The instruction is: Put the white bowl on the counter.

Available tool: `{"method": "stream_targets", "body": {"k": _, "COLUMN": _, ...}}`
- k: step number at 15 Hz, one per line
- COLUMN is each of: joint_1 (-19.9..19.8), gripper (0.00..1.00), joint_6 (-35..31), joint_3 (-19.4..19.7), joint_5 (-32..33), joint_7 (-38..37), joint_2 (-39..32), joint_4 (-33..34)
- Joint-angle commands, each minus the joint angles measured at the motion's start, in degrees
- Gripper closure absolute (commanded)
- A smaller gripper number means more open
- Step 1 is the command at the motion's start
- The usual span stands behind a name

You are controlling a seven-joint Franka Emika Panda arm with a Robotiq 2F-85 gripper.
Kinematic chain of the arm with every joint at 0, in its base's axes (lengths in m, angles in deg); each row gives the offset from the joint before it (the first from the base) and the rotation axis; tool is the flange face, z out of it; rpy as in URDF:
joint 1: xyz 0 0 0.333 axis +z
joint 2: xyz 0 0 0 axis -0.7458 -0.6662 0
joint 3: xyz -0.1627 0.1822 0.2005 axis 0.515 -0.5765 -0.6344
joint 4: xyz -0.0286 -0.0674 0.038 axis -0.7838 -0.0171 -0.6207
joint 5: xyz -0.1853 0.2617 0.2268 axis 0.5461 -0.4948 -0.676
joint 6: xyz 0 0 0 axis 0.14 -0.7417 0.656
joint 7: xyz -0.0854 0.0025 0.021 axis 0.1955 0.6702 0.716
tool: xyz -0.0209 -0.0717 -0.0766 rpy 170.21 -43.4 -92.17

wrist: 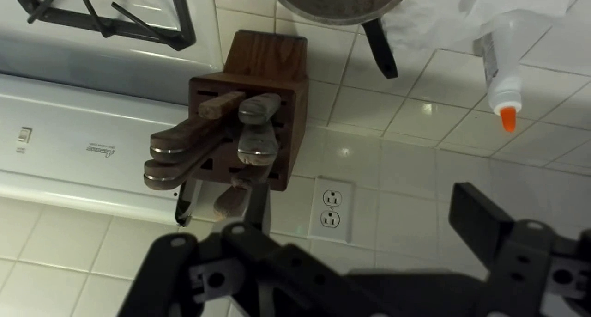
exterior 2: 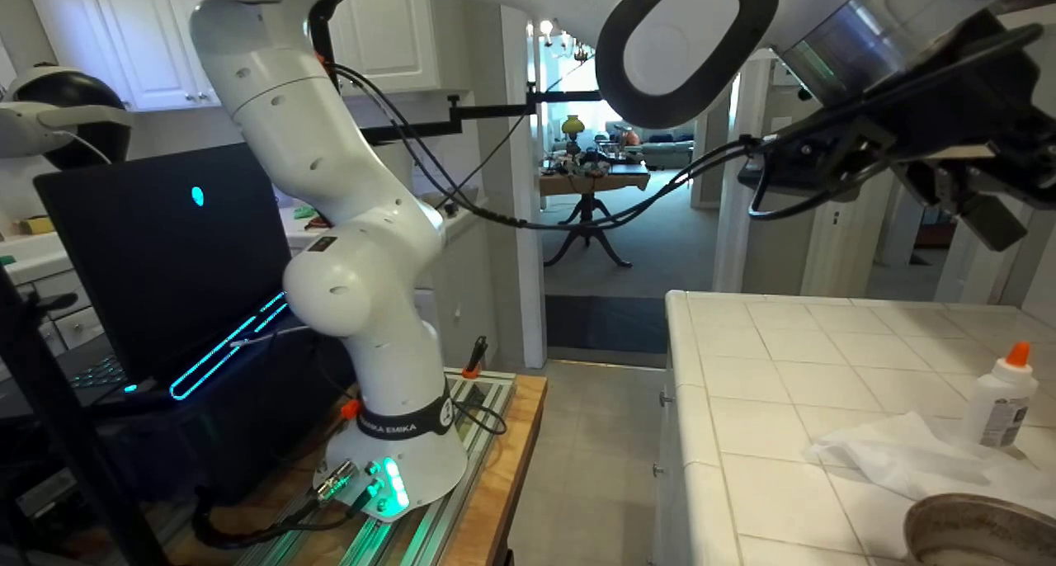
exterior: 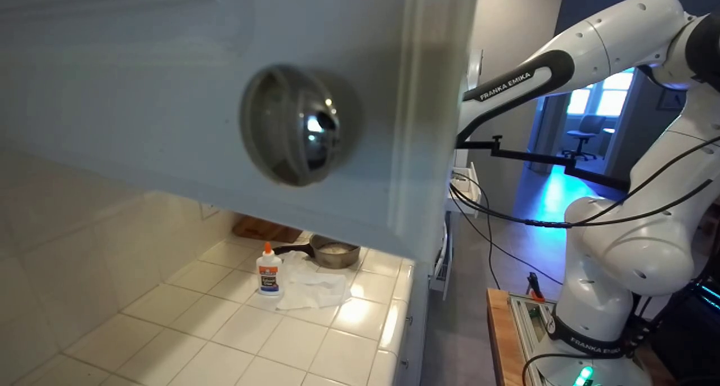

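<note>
Wrist view, left to right: black stove grate (wrist: 111, 29); stove's pale back panel (wrist: 69, 143) lower in the frame; wooden knife block (wrist: 268, 58), several handles standing out of it; wall outlet (wrist: 331, 210); dark pan (wrist: 341, 5), cut off by the top edge, black handle angled down the frame; crumpled white paper (wrist: 422, 30) beside the pan; glue bottle (wrist: 508, 60), orange-tipped, far right; along the bottom the gripper (wrist: 362, 210), fingers (wrist: 480, 222) wide apart, tiled wall (wrist: 406, 220) and outlet showing through the gap.

In an exterior view, left to right: pale grey cabinet panel (exterior: 140, 93) across the upper left, shiny metal knob (exterior: 292, 124) on it; beneath, the counter (exterior: 270, 327), glossy off-white tiles; glue bottle upright there, paper just beside it, pan farther back; white robot arm (exterior: 635, 256) at right, its far end hidden by the cabinet panel.

In an exterior view, left to right: black laptop (exterior 2: 165, 261) with a lit logo; robot arm on a wood-edged base (exterior 2: 521, 405); pedestal table (exterior 2: 577, 186) in the room beyond; gripper at upper right, apart from the counter; pan at the lower right corner, partly out of frame.

White bowl: not made out in any view; cannot tell where it is.
</note>
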Motion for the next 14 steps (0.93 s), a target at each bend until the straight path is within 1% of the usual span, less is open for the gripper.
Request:
{"method": "stream_targets", "body": {"k": 1, "joint_1": -0.9, "gripper": 0.00, "joint_6": 0.0, "joint_3": -1.0, "joint_5": -0.9, "joint_7": 0.6, "joint_2": 0.0, "joint_4": 0.0}}
{"method": "stream_targets", "body": {"k": 5, "joint_1": -0.9, "gripper": 0.00, "joint_6": 0.0, "joint_3": -1.0, "joint_5": -0.9, "joint_7": 0.7, "joint_2": 0.0, "joint_4": 0.0}}
{"method": "stream_targets", "body": {"k": 6, "joint_1": -1.4, "gripper": 0.00, "joint_6": -1.0, "joint_3": -1.4, "joint_5": -0.7, "joint_7": -0.1, "joint_2": -0.2, "joint_4": 0.1}}
{"method": "stream_targets", "body": {"k": 9, "joint_1": -2.1, "gripper": 0.00, "joint_6": 0.4, "joint_3": -2.7, "joint_5": -1.5, "joint_7": -2.9, "joint_2": -0.1, "joint_4": 1.7}}
{"method": "stream_targets", "body": {"k": 12, "joint_1": -2.3, "gripper": 0.00, "joint_6": 3.3, "joint_3": -3.7, "joint_5": -2.2, "joint_7": -5.2, "joint_2": -0.1, "joint_4": 3.7}}
{"method": "stream_targets", "body": {"k": 14, "joint_1": -1.7, "gripper": 0.00, "joint_6": 7.3, "joint_3": -3.8, "joint_5": -3.3, "joint_7": -6.0, "joint_2": -0.1, "joint_4": 5.6}}
